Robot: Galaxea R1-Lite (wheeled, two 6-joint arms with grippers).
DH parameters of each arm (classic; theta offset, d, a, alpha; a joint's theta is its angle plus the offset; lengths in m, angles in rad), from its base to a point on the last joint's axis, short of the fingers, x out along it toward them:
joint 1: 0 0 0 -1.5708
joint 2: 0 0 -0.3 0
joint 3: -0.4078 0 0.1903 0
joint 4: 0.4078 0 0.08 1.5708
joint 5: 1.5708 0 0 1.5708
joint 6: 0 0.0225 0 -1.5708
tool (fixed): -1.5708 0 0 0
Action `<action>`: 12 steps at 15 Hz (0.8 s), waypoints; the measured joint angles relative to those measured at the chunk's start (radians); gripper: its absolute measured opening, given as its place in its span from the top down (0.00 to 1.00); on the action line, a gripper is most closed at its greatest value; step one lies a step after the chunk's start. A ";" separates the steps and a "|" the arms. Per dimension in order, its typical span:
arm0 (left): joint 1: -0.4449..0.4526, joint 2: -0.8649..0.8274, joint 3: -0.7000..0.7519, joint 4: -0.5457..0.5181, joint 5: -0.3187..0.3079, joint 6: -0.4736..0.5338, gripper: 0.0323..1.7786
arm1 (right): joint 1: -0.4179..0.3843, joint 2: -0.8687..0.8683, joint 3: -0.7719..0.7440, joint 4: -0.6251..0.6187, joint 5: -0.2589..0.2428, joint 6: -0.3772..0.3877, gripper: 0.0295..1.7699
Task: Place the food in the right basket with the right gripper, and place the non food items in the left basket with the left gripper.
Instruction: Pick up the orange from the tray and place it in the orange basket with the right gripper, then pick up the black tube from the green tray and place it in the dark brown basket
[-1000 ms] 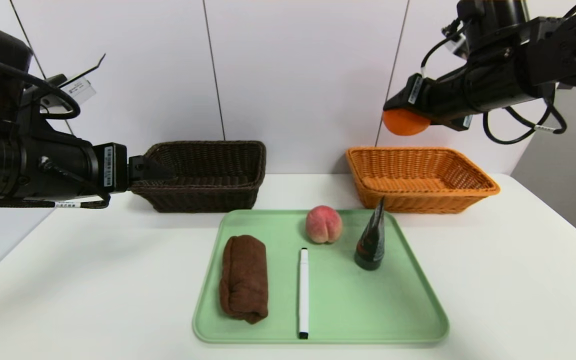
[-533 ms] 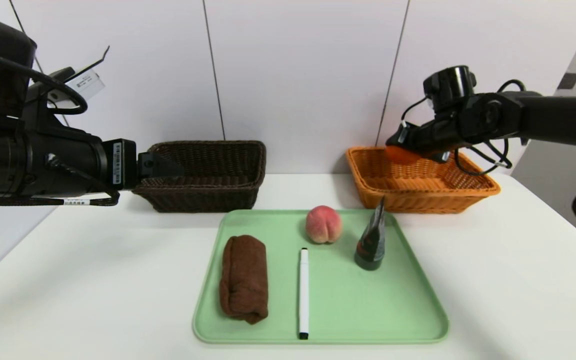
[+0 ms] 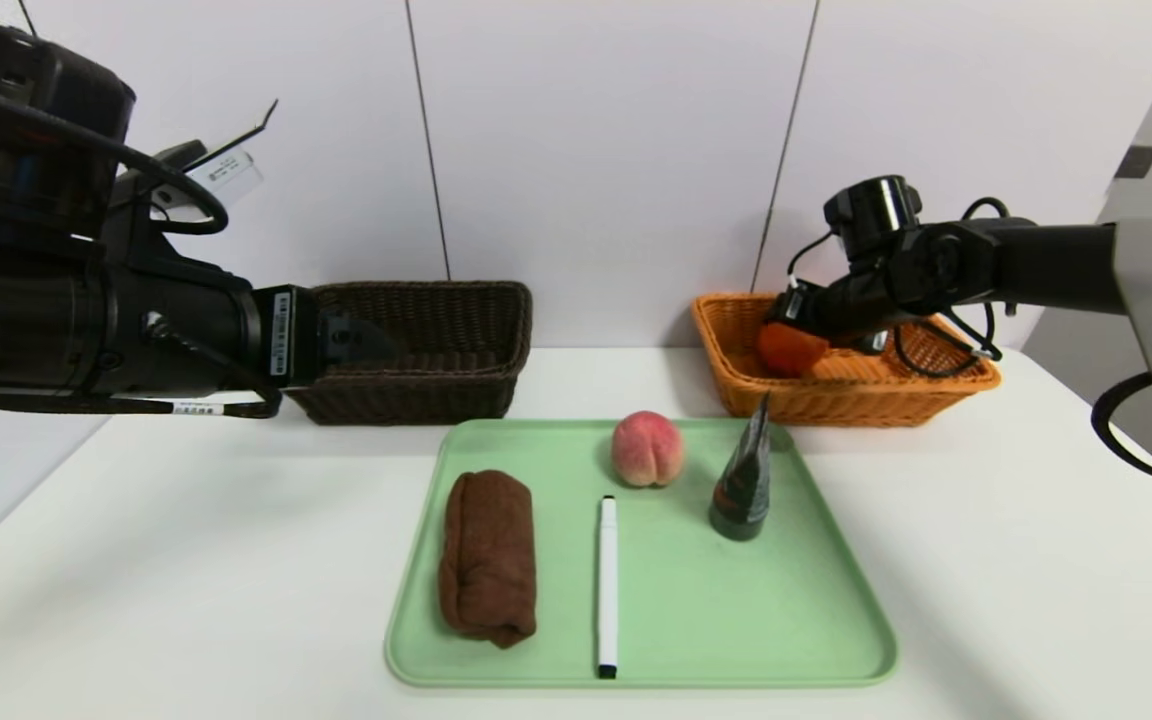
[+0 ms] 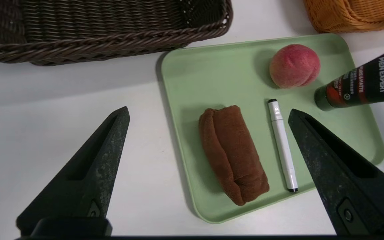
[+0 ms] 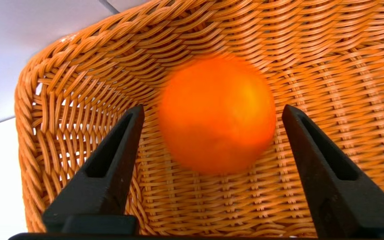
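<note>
An orange (image 3: 791,348) (image 5: 217,113) lies free in the orange right basket (image 3: 936,385) (image 5: 212,206), near its left end. My right gripper (image 3: 786,318) (image 5: 212,106) hangs open just over it, with a gap at each finger. On the green tray (image 3: 736,620) sit a peach (image 3: 647,449), a rolled brown towel (image 3: 488,557) (image 4: 232,153), a white marker (image 3: 607,585) (image 4: 282,143) and a black tube (image 3: 742,485) standing on its cap. My left gripper (image 3: 366,345) (image 4: 208,110) is open and holds nothing, in front of the dark brown left basket (image 3: 416,395).
Both baskets stand at the back of the white table, against the wall. The tray lies in the middle near the front edge, with bare table on either side of it.
My right gripper came down into the orange basket and opened, letting go of the orange. My left arm edged a little to the right.
</note>
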 joint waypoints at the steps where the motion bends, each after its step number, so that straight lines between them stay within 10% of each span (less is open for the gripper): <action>1: -0.020 0.010 -0.011 -0.002 0.001 -0.004 0.05 | 0.000 -0.009 0.000 0.011 0.000 0.000 0.17; 5: -0.168 0.101 -0.091 -0.019 0.051 -0.093 0.05 | 0.013 -0.118 0.000 0.084 -0.010 -0.004 0.12; 12: -0.488 0.409 -0.118 -0.419 0.455 -0.141 0.05 | 0.014 -0.468 0.041 0.216 -0.088 -0.077 0.07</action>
